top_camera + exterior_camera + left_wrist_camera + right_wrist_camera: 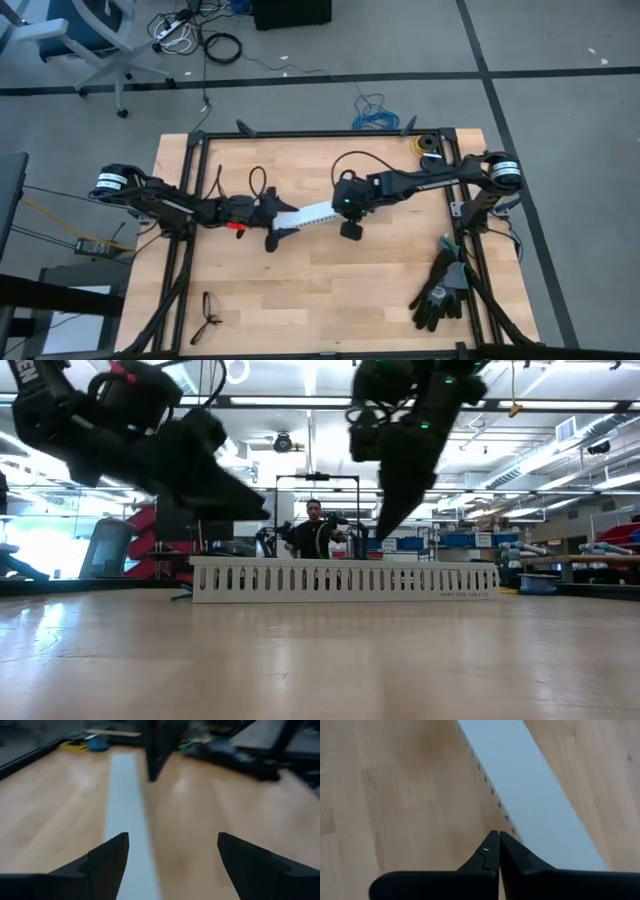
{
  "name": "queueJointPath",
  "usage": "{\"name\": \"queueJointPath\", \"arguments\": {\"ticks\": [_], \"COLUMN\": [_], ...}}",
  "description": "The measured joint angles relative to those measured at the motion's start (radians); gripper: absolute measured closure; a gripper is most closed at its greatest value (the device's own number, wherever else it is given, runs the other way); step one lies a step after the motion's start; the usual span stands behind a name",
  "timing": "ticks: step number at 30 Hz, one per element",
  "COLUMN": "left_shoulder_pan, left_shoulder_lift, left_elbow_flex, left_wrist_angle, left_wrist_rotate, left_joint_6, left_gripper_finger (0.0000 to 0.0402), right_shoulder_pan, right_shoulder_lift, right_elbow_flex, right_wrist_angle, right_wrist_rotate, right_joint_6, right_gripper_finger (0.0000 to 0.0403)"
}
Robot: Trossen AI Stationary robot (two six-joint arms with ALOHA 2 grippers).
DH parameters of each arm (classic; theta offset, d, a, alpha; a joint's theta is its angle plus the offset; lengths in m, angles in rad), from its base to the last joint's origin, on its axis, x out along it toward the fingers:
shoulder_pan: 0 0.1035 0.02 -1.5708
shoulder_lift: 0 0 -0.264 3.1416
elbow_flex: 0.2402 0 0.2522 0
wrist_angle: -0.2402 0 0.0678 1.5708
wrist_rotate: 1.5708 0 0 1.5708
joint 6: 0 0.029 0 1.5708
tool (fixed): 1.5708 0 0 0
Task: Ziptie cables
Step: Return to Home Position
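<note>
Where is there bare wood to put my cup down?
Free: the table strip between the black gloves and the small dark object, beside the white duct. Crowded: the middle, left gripper and right gripper over the duct.

The wooden desk carries a white cable duct at its middle, black gloves near its right edge, and a small tied bundle of dark cable near its left edge.

Very few words to read
White letters "EN" show on the left arm. The white duct has tiny dark print near one end, too small to read.
</note>
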Motion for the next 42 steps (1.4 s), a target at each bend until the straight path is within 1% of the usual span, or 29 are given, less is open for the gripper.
{"name": "queueJointPath", "arguments": {"ticks": [4,8,11,14,19,20,21,24,27,30,32,34,36,38,42], "left_shoulder_pan": [-0.007,-0.026,-0.041,-0.052,-0.053,-0.054,-0.054,-0.06,-0.085,-0.124,-0.145,-0.157,-0.159,-0.157,-0.138], "left_shoulder_lift": [0.0,0.0,0.0,0.002,0.002,0.002,0.003,0.003,0.003,-0.004,-0.031,-0.081,-0.143,-0.22,-0.386], "left_elbow_flex": [0.073,0.149,0.184,0.193,0.194,0.194,0.194,0.194,0.194,0.194,0.191,0.175,0.132,0.061,-0.102], "left_wrist_angle": [-0.061,-0.221,-0.291,-0.292,-0.304,-0.312,-0.32,-0.326,-0.325,-0.327,-0.329,-0.319,-0.321,-0.308,-0.203], "left_wrist_rotate": [0.086,0.104,0.103,0.088,0.069,0.068,0.068,0.066,0.04,-0.034,-0.077,-0.101,-0.134,-0.165,-0.16], "left_joint_6": [-0.001,-0.001,-0.003,-0.035,-0.108,-0.115,-0.123,-0.151,-0.144,-0.089,-0.054,-0.029,-0.016,-0.009,-0.004], "left_gripper_finger": [0.0103,0.0148,0.0196,0.0254,0.0365,0.0383,0.0391,0.0393,0.0398,0.0398,0.0399,0.0399,0.0399,0.04,0.04], "right_shoulder_pan": [0.008,0.011,0.011,0.011,0.015,0.019,0.021,0.036,0.059,0.081,0.088,0.091,0.087,0.075,0.028], "right_shoulder_lift": [-0.092,-0.171,-0.204,-0.202,-0.182,-0.183,-0.183,-0.186,-0.188,-0.21,-0.247,-0.299,-0.368,-0.445,-0.601], "right_elbow_flex": [-0.124,-0.271,-0.369,-0.435,-0.472,-0.472,-0.472,-0.472,-0.472,-0.472,-0.472,-0.485,-0.524,-0.584,-0.736], "right_wrist_angle": [0.066,0.186,0.299,0.387,0.472,0.489,0.505,0.532,0.554,0.553,0.542,0.551,0.574,0.613,0.719], "right_wrist_rotate": [0.015,0.017,0.015,0.009,-0.015,-0.015,-0.016,-0.017,-0.01,0.031,0.047,0.05,0.05,0.047,-0.001], "right_joint_6": [0.061,0.133,0.177,0.21,0.218,0.216,0.21,0.179,0.142,0.113,0.099,0.083,0.073,0.068,0.068], "right_gripper_finger": [0.0403,0.0403,0.0403,0.0403,0.0403,0.0403,0.0403,0.0403,0.0403,0.0403,0.0403,0.0403,0.0403,0.0403,0.0403]}}
